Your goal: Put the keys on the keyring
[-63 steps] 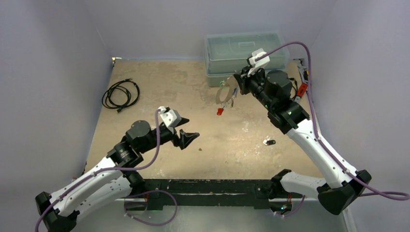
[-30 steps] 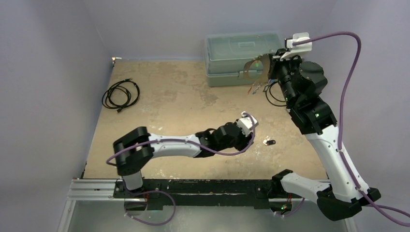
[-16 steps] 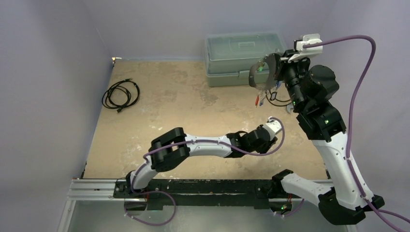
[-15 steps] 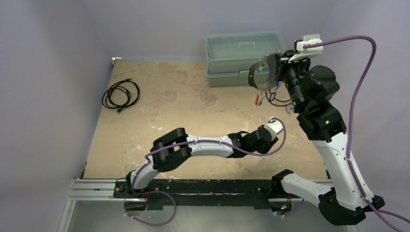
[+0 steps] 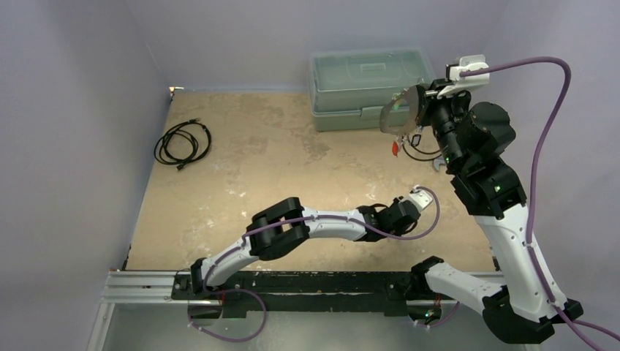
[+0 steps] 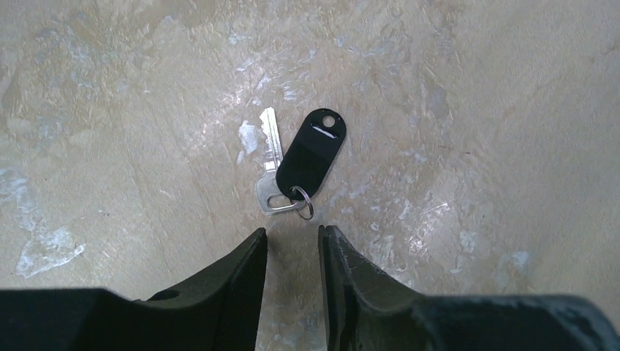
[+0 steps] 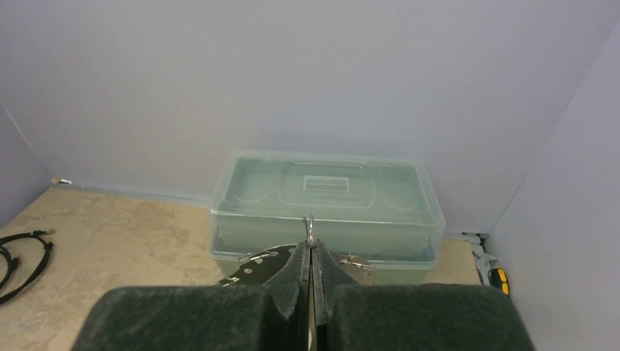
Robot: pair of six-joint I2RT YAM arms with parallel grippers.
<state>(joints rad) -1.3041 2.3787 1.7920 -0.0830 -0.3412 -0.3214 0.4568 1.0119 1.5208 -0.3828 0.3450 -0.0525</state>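
Note:
My right gripper (image 5: 422, 108) is shut on the keyring (image 5: 387, 115) and holds it in the air in front of the box, at the back right. A red-tagged key (image 5: 395, 148) hangs under the hoop. In the right wrist view the jaws (image 7: 311, 252) are pressed together on the ring's flat band (image 7: 310, 228). My left gripper (image 5: 411, 208) reaches far right, low over the table. In the left wrist view it (image 6: 292, 232) is open with a narrow gap, just short of a silvery key (image 6: 270, 172) with a black oval tag (image 6: 311, 153) lying flat. The arm hides this key in the top view.
A translucent green lidded box (image 5: 365, 84) stands at the back wall, also in the right wrist view (image 7: 325, 197). A coiled black cable (image 5: 183, 142) lies at the left. A yellow-and-black tool (image 7: 501, 280) lies by the right wall. Walls close in on three sides.
My left arm has stretched from the left side across to the right, down over the black-tagged key. My right gripper has lifted the keyring up and to the right.

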